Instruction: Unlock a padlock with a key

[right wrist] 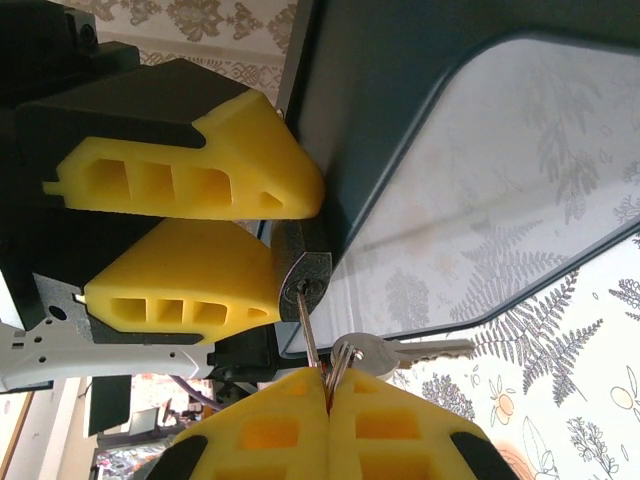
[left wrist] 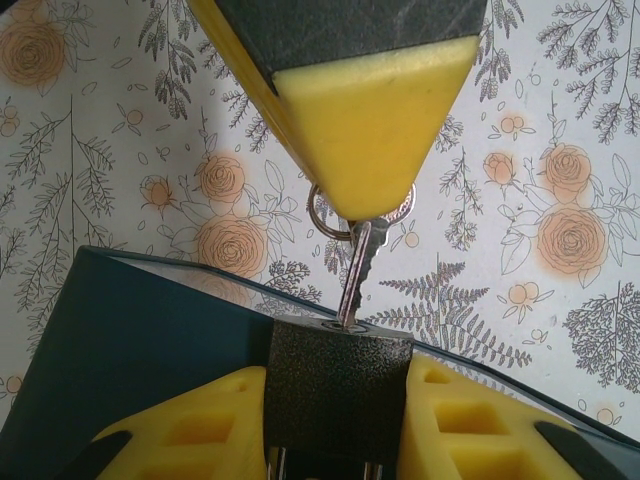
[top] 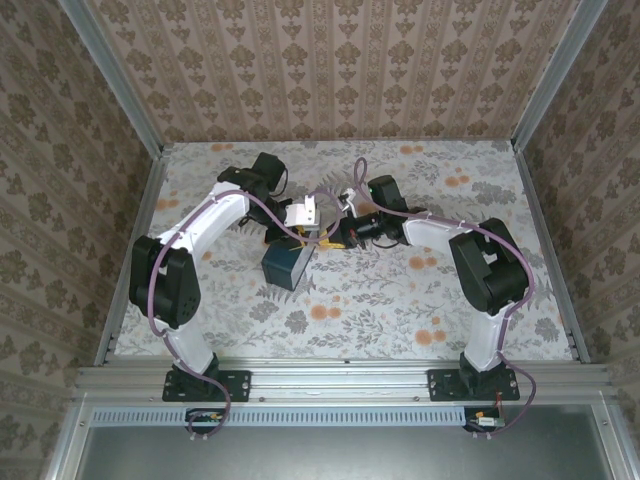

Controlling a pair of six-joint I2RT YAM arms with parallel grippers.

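The padlock [left wrist: 338, 400], a black textured block, is clamped between the yellow fingers of my left gripper [left wrist: 336, 372], keyhole facing away from the wrist. A slim silver key [left wrist: 357, 275] stands with its tip in that keyhole. My right gripper [right wrist: 328, 385] is shut on the key's head; the blade [right wrist: 309, 330] runs up into the padlock [right wrist: 305, 275]. A second key [right wrist: 410, 350] hangs loose from the same ring. In the top view the left gripper [top: 305, 215] and right gripper [top: 345, 232] meet nose to nose above the table's middle.
A dark blue box [top: 285, 265] sits on the floral tabletop just beneath and in front of the two grippers; its edge [left wrist: 130, 340] lies right behind the padlock. Patterned walls [top: 330, 60] and metal rails enclose the table.
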